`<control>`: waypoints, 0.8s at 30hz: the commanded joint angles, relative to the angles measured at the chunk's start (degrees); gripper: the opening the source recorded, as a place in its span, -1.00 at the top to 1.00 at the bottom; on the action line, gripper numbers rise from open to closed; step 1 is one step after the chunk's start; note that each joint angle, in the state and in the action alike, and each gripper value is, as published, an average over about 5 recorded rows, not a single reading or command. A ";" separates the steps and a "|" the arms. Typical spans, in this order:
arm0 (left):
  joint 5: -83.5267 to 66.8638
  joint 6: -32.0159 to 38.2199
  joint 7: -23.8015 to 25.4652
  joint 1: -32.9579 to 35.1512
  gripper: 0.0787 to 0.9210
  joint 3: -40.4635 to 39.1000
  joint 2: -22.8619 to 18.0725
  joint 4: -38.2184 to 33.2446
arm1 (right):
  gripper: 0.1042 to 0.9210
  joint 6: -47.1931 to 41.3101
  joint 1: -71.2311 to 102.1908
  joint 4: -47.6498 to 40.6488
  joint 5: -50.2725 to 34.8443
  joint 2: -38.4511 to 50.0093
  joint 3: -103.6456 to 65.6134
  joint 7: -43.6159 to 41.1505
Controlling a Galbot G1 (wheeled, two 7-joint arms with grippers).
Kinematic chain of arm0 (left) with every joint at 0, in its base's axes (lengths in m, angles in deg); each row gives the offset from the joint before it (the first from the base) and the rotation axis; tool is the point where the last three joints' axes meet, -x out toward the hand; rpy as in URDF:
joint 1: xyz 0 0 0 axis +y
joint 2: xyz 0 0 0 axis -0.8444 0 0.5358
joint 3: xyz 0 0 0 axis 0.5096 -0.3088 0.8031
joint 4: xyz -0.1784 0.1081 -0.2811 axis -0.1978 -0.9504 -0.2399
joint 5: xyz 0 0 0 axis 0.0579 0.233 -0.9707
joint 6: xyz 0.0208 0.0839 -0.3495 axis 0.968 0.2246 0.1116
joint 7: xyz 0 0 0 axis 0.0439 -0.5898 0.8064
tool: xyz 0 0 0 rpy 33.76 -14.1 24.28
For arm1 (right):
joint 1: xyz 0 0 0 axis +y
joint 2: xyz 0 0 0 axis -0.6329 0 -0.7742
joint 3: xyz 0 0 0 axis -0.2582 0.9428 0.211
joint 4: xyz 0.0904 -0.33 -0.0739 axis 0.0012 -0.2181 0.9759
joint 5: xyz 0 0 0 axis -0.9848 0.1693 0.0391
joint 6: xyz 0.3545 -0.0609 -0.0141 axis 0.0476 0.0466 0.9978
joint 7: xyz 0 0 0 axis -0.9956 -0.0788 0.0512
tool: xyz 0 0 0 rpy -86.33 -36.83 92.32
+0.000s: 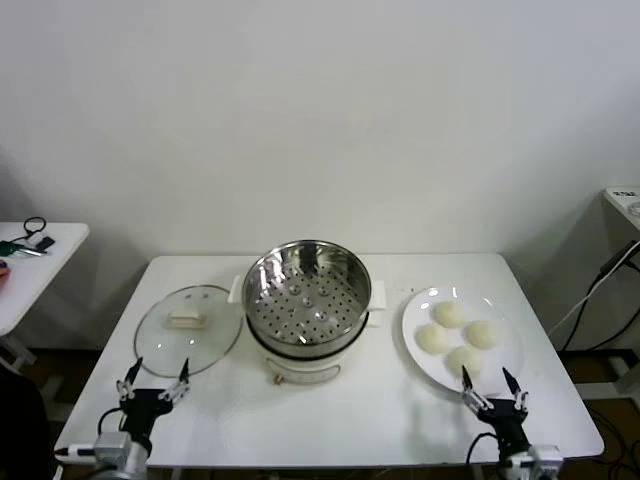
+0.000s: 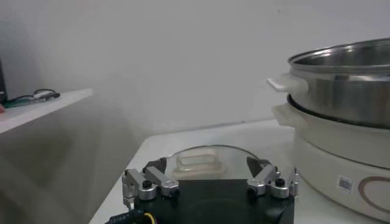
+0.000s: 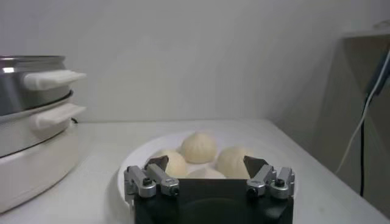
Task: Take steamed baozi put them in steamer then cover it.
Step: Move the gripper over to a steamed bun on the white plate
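Several cream-white baozi [image 1: 450,313] lie on a white plate [image 1: 412,322] at the table's right; they also show in the right wrist view [image 3: 198,147]. The steel steamer [image 1: 306,296] stands open at the middle, its perforated tray bare; its side shows in the left wrist view [image 2: 341,91]. The glass cover [image 1: 187,328] lies flat to its left, also in the left wrist view [image 2: 198,161]. My left gripper [image 1: 154,385] is open and empty just in front of the cover. My right gripper [image 1: 494,388] is open and empty at the plate's near edge.
A second white table [image 1: 35,255] with small items stands at far left. A cable [image 1: 600,285] hangs at the right beyond the table edge. The front table edge runs close under both grippers.
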 commanded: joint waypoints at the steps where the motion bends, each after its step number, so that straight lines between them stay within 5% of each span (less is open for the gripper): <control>1: 0.09 -0.04 -0.03 -0.05 -0.77 -0.16 0.05 0.04 | -0.76 -8.65 -5.97 1.83 1.10 3.65 -0.45 2.71; 6: 0.27 0.27 -0.08 0.03 -0.77 -0.50 0.26 0.02 | -0.76 -16.35 -17.82 0.24 -1.70 13.97 2.61 -0.50; 18: 0.25 0.80 0.06 -0.12 -0.77 -1.32 0.69 0.30 | -0.76 -14.85 -41.34 -13.03 1.97 43.24 23.76 -33.17; 24: 1.38 1.20 0.12 -0.55 -0.77 -2.99 -0.29 1.05 | -0.76 -11.58 -63.96 -20.58 3.00 50.09 47.63 -50.17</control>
